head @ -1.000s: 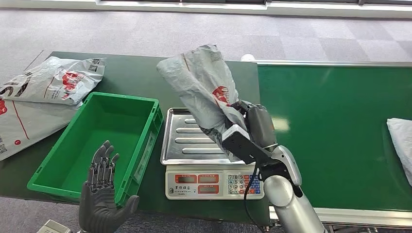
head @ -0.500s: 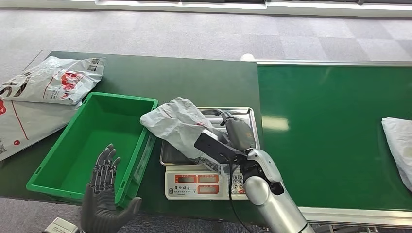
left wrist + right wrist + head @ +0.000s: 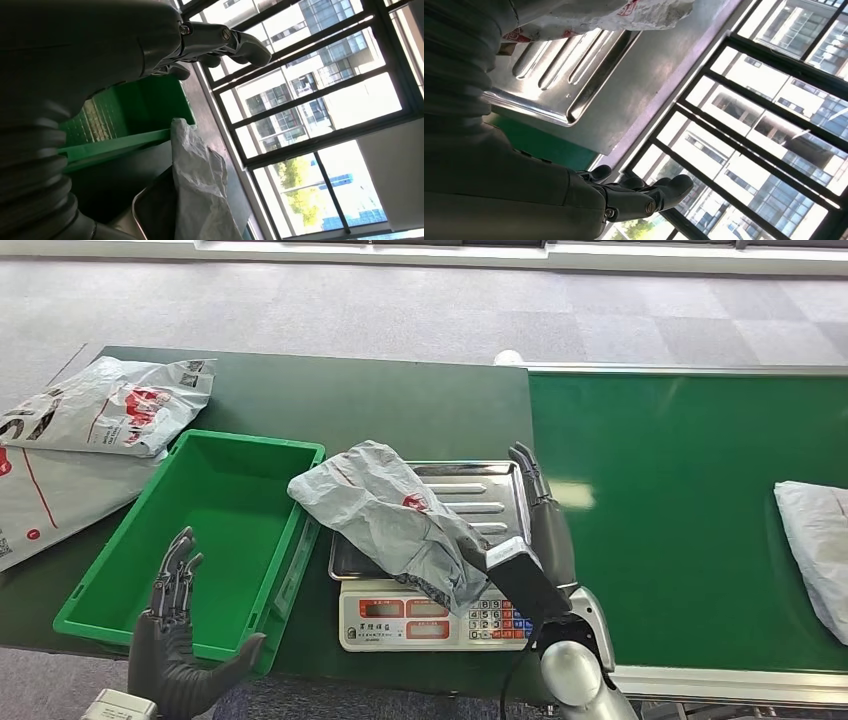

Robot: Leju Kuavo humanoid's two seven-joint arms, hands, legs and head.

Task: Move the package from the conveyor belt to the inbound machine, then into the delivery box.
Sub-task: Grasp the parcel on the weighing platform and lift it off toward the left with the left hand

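**Package on the scale tray, both hands holding nothing**

A grey package [image 3: 395, 525] lies across the steel tray of the scale [image 3: 435, 615], one end overhanging the rim of the green box [image 3: 110, 625]. The right hand [image 3: 540, 515] stands just beside it at the tray's edge, fingers straight and apart. The left hand [image 3: 175, 640] hovers at the box's near wall, fingers spread. More grey bags [image 3: 110, 405] lie on the dark counter [image 3: 400, 405]; another parcel [image 3: 815, 540] rests on the green conveyor belt [image 3: 680, 470].

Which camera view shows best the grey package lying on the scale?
The head view: the whole grey package lies across the scale tray, its end over the green box. The left wrist view shows one crumpled end; the right wrist view, an edge.
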